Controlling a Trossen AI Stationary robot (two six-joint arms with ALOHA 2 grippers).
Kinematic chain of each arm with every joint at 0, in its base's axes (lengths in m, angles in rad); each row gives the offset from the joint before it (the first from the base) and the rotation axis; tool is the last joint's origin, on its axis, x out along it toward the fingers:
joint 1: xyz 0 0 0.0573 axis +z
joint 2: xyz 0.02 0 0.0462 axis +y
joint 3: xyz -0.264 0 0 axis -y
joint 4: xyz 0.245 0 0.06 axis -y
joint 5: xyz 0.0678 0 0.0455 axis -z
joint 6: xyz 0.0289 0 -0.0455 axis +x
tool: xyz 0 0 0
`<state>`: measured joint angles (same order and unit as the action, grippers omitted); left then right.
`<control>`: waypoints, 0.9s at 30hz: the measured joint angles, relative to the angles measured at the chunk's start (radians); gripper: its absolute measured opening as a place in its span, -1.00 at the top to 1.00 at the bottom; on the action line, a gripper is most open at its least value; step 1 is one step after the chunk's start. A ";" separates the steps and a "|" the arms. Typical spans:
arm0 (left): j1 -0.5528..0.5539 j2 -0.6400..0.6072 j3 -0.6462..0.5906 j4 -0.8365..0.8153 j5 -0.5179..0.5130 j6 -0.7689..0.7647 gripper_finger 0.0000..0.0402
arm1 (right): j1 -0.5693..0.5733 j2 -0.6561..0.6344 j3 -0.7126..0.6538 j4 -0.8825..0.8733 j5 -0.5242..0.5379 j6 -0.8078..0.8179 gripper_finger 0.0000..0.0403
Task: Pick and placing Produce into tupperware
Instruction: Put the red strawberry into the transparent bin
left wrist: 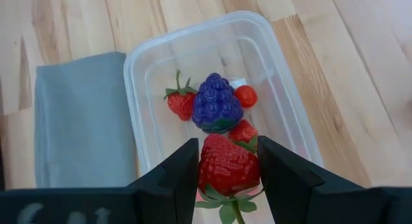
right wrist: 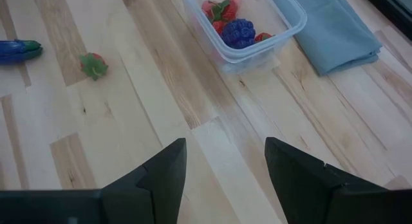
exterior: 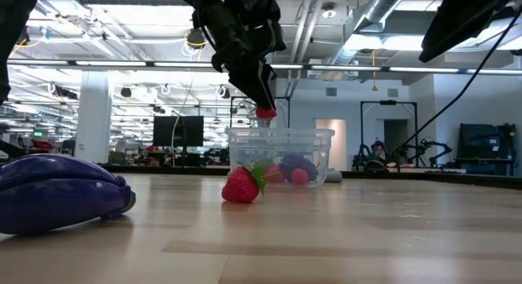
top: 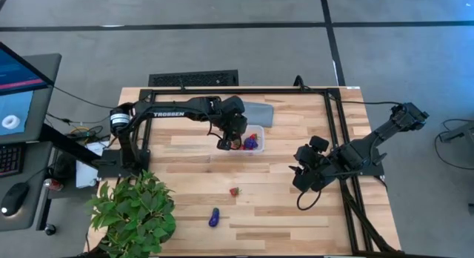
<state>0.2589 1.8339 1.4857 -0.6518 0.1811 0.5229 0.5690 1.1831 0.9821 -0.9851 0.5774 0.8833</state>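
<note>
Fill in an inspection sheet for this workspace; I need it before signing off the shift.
Surface: wooden table, no spills seen.
Job's things: clear tupperware holds a purple berry and small red fruits; a loose strawberry and a purple piece lie on the table.
Clutter: grey-blue pad, leafy plant.
Grippers: left pincer grips a strawberry over the tupperware; right pincer open, idle.
Cables: black cable beside the right arm.
Surroundings: monitor, mouse.

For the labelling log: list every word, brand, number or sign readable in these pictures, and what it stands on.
"TROSSEN": white letters on the left arm, high view.
Monitor at the table's left edge: coloured graphics, nothing readable.
Nothing else bears text: none on the tupperware, the produce or the right arm.
</note>
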 joint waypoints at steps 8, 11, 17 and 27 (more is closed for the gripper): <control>0.019 0.059 0.003 0.074 0.024 -0.018 0.33 | 0.000 0.000 0.000 0.009 0.024 0.000 -0.17; 0.017 0.091 0.002 0.077 0.035 -0.025 0.33 | 0.000 0.001 0.000 0.018 0.026 0.000 -0.17; 0.016 0.114 0.001 0.096 0.042 -0.036 0.33 | 0.000 0.000 0.000 0.025 0.026 0.007 -0.17; 0.017 0.117 0.003 0.125 0.042 -0.058 0.33 | 0.000 0.000 0.000 0.022 0.027 0.000 -0.17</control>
<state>0.2756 1.9507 1.4883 -0.5264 0.2233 0.4648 0.5690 1.1833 0.9817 -0.9627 0.6045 0.8829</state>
